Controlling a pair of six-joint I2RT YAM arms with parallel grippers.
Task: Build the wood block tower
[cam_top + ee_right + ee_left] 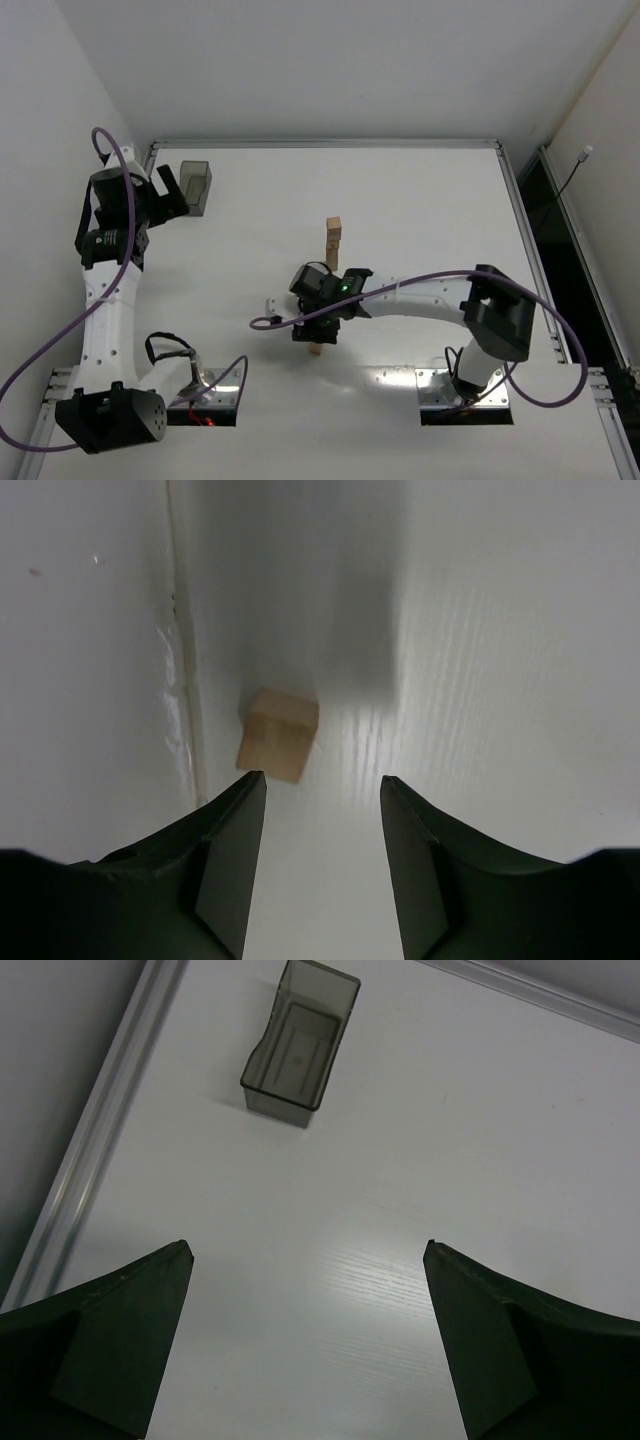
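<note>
Wood block (278,736) lies loose near the tower (333,240), just ahead of the right gripper (322,778), jaws parted and empty; pick-up step, next needing a descent astride it; left gripper (306,1246) gapes, idle

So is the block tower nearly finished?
Partly. Done: the tower already stands a few blocks tall. In hand: the right gripper is open, with one loose block lying just ahead of its fingers, not gripped yet. Still to do: lift that block onto the top. The left gripper is open near the tray, holding nothing.
</note>
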